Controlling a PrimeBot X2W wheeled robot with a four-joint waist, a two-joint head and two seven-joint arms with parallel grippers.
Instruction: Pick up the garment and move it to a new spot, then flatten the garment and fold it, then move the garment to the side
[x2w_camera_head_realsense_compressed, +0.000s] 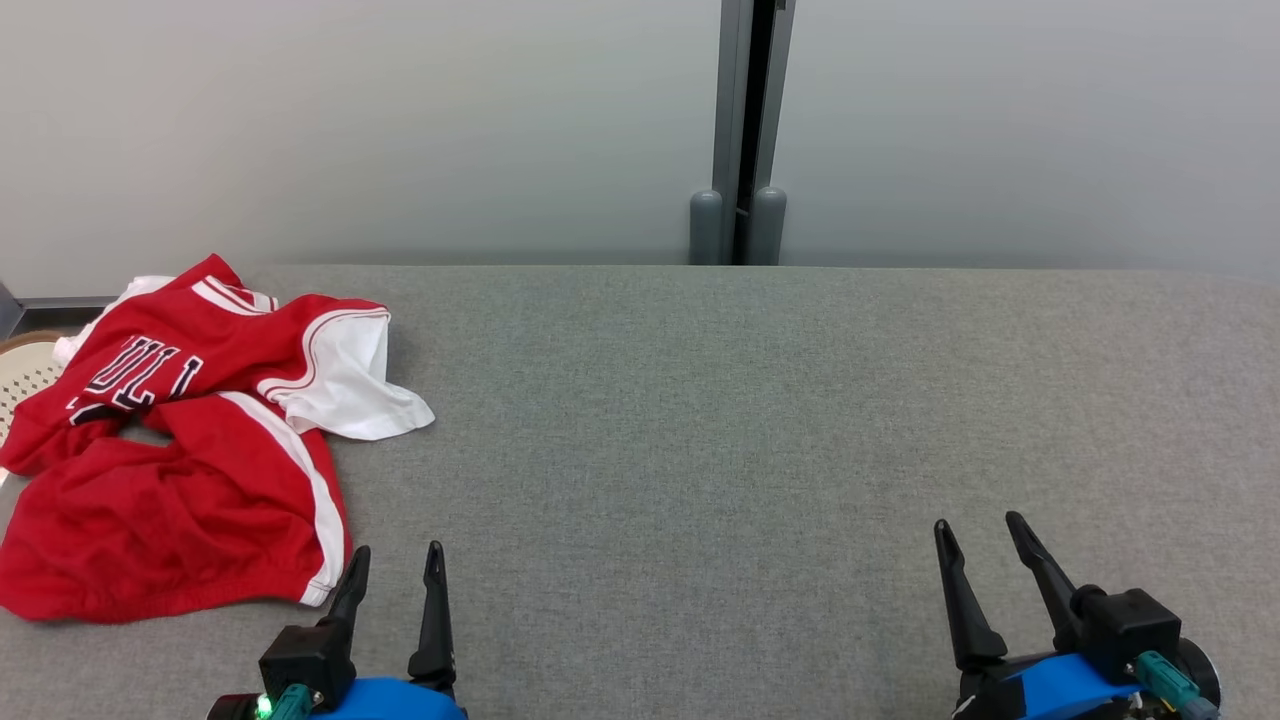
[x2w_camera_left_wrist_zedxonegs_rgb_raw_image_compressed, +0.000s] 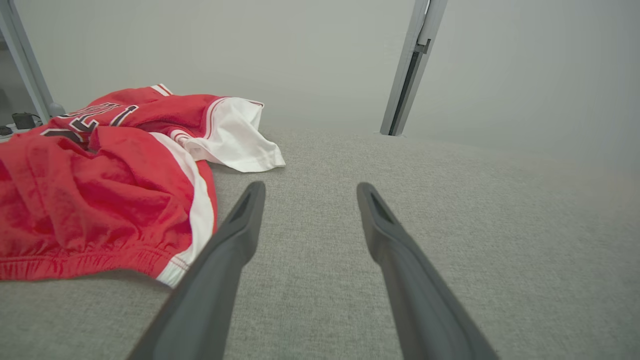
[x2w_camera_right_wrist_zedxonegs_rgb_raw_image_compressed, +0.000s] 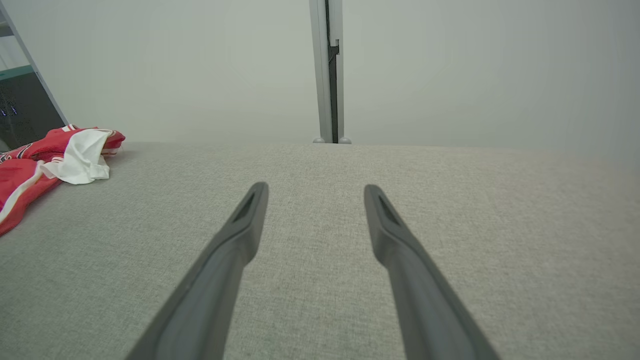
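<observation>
Dark letters (x2w_camera_head_realsense_compressed: 140, 375) on the red garment (x2w_camera_head_realsense_compressed: 190, 490), partly hidden, read "ULL"

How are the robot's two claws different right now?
The left gripper sits right next to the red and white garment; the right gripper is far from it, over bare grey table. In the head view the left gripper's fingers point almost straight up, while the right gripper's lean to the left. Both are open and hold nothing.

Right claw (x2w_camera_right_wrist_zedxonegs_rgb_raw_image_compressed: 312, 186) agape (garment (x2w_camera_right_wrist_zedxonegs_rgb_raw_image_compressed: 75, 160) far left)
</observation>
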